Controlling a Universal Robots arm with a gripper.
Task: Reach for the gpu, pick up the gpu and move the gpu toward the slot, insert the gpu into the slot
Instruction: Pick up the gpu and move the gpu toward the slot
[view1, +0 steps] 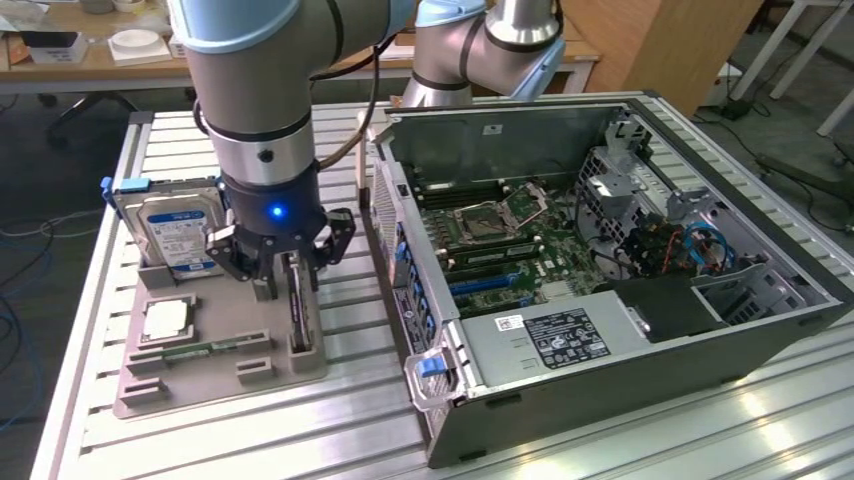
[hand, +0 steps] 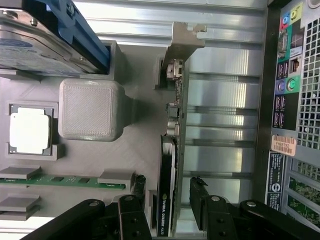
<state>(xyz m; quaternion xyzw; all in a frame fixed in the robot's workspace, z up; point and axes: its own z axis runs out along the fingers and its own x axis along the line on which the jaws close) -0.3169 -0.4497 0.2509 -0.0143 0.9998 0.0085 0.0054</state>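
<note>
You look past the ribbed silver aluminium worktable to a light wooden desk and a grey, cable-strewn floor.

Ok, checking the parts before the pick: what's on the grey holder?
A hard drive, a CPU, a memory stick and the gpu on edge, open gripper straddling it. Its lower edge is hidden in the holder.
</note>
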